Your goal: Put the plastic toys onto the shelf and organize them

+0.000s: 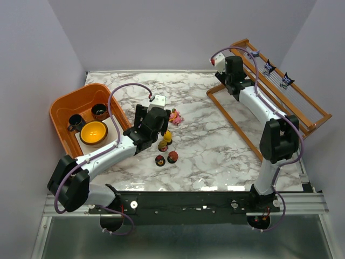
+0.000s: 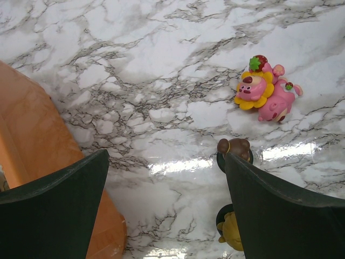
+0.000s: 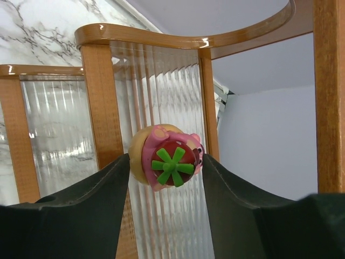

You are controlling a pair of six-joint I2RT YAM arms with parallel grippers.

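Pink toy (image 3: 167, 162) bearing a green-leafed red strawberry is pinched in the right jaws; left jaws gape wide.

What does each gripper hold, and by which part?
The right gripper pinches a pink toy by its sides. The left gripper holds nothing.

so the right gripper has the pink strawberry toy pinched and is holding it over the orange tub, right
Not quite. The right gripper does pinch the pink strawberry toy, but holds it up at the shelf, not over the orange tub. The right wrist view shows the shelf's rods just behind the toy.
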